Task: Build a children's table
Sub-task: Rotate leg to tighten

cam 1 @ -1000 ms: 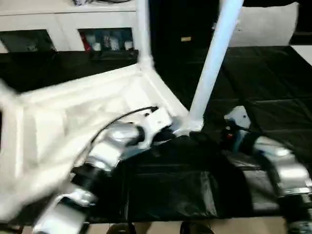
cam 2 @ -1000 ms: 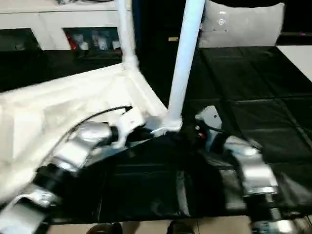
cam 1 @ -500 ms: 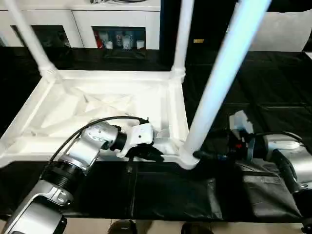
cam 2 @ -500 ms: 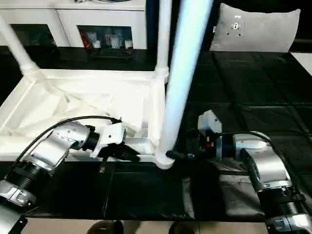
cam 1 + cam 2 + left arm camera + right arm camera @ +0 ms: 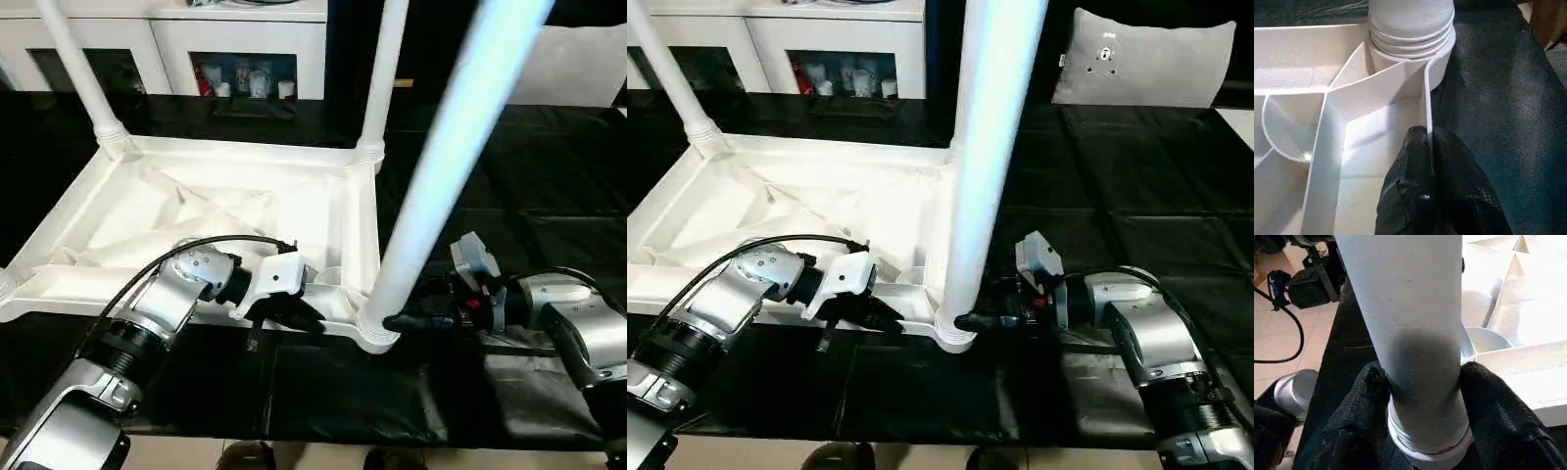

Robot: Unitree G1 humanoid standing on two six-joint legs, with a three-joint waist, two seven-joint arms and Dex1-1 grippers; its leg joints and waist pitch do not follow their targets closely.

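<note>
**A:** Three legs stand in the sockets of our inverted table top [image 5: 225, 211], which lies on the black cover [image 5: 549, 176]. From the top's centre, two legs rise at about 10 and 2 o'clock, and the near leg [image 5: 985, 166] at about 4 o'clock. Where are our grippers?

**B:** Our left gripper [image 5: 1429, 147] is pinched shut on the top's thin near rim wall, just beside the near socket [image 5: 377, 333]. Our right gripper [image 5: 1422, 382] reaches in from 3 o'clock; its two fingers [image 5: 1369, 391] flank the near leg at its base, right above the socket collar, pressed against the tube on both sides. We judge it to be holding the leg.

**A:** What could go wrong from here?

**B:** We cannot tell whether the leg is fully seated. If we turn or push it off-axis, it may bind in the socket. A grip so low gives little control of the long tube, so it could tilt. The thin rim may also slip from the left pinch, letting the top slide on the cover.
</note>
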